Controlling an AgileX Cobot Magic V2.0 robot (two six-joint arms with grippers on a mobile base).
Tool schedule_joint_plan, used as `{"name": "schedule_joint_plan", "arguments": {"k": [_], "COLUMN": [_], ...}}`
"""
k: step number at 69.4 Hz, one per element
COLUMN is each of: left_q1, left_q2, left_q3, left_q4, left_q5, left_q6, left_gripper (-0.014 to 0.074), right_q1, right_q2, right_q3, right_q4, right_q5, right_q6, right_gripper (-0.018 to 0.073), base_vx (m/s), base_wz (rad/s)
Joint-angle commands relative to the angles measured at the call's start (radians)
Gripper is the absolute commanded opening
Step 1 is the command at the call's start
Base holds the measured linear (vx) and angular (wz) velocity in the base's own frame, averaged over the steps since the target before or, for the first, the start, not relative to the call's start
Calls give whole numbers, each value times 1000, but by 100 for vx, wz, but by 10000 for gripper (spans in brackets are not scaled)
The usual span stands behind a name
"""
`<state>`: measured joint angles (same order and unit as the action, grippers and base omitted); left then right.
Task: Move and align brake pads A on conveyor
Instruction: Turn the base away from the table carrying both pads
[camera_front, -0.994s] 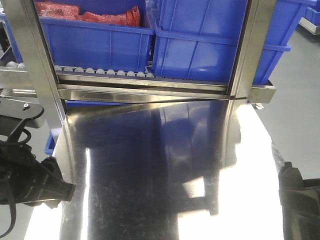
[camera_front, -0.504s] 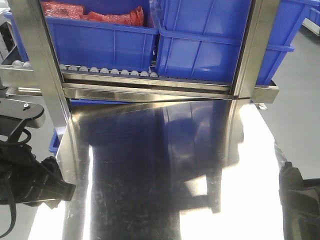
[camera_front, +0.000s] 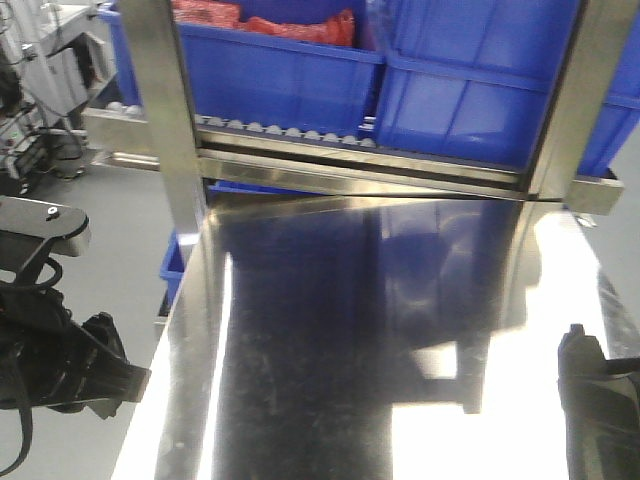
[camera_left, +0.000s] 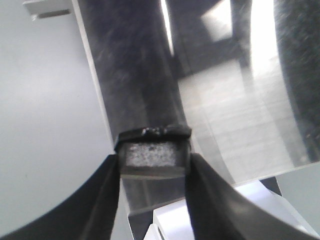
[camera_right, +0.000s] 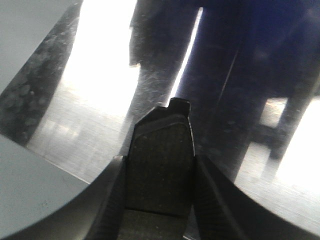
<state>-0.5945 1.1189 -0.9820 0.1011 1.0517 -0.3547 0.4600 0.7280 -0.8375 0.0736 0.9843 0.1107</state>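
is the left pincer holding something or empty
Holding: the left pincer is shut on a flat dark grey brake pad, clamped between its black fingers.

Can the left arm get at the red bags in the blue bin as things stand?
Probably not. The left gripper is shut on a brake pad at the near left edge of the steel tabletop; the red bags lie in the blue bin across it, beyond the steel upright.

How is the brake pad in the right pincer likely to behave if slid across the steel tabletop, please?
The brake pad looks flat and rigid, so it probably won't flop or roll. Its grainy face suggests decent grip in the right pincer. On the glossy steel tabletop, it may skid.
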Motion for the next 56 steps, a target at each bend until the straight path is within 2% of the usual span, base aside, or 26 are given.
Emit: {"name": "schedule_joint_plan", "arguments": {"k": [1, 56], "left_q1": [-4, -4], "left_q2": [-21, -21], "left_q3": [-29, -29], "left_q4": [10, 10], "left_q5": [-47, -47], "left_q6": [-1, -1], "left_gripper": [-6, -6], "right_q1": [-1, -1], "right_q2": [-3, -3], "right_q3": [-28, -28], "right_q4": [4, 4], "right_q5": [-68, -68], "right_q6": [-9, -9], "right_gripper": [-10, -10], "base_vx": [-9, -15], "base_wz": [35, 41]}}
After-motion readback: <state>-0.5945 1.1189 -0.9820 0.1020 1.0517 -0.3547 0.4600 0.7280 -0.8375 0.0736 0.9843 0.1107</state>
